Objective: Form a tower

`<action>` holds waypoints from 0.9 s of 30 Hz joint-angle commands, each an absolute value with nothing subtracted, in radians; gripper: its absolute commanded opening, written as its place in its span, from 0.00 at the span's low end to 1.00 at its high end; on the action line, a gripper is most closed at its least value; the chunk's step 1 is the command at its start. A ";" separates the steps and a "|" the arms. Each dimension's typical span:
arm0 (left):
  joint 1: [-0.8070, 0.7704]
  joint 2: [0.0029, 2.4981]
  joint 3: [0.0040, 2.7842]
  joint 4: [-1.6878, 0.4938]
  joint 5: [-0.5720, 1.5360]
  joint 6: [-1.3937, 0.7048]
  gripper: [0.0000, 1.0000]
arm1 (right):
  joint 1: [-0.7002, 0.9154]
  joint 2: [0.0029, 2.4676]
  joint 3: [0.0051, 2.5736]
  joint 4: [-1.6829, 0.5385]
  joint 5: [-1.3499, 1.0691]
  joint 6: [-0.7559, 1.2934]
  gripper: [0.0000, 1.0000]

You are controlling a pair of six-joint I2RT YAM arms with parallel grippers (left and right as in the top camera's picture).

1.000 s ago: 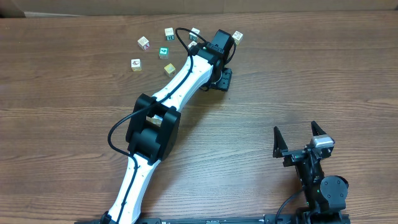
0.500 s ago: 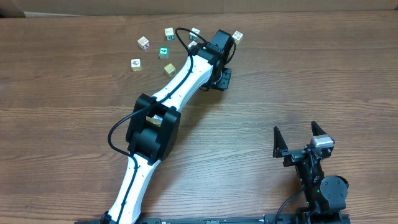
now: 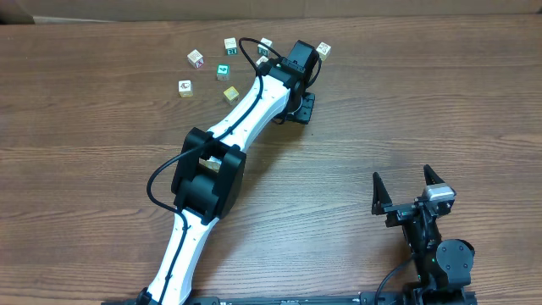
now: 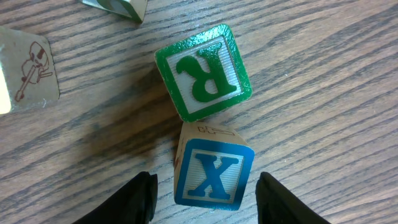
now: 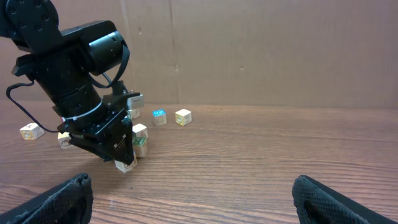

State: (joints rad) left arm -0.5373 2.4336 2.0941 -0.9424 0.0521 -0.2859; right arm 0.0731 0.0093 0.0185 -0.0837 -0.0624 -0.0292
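Left gripper (image 4: 205,196) jaws stood apart astride the X cube (image 4: 213,171), R cube (image 4: 203,71) just beyond their tips; right gripper (image 3: 401,172) gaped idle. The teal-topped cube (image 3: 223,70) sat well clear of both, the tower seemingly barely begun: most cubes lay loose

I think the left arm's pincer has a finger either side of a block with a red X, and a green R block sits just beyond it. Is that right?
Not quite: the X is blue, not red. The left wrist view shows the left pincer with a finger either side of the blue X block, and the green R block just beyond it.
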 commanded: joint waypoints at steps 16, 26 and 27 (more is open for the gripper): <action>-0.543 2.444 2.103 -0.937 0.045 -0.284 0.52 | 0.079 0.003 0.008 -0.081 -0.053 -0.031 1.00; -0.544 2.444 2.103 -0.937 0.044 -0.284 0.48 | 0.079 0.003 0.008 -0.081 -0.053 -0.031 1.00; -0.544 2.444 2.103 -0.937 0.044 -0.284 0.46 | 0.079 0.003 0.008 -0.081 -0.053 -0.031 1.00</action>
State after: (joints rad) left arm -0.5373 2.4336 2.0941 -0.9413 0.0517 -0.2859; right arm 0.0731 0.0093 0.0185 -0.0837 -0.0624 -0.0299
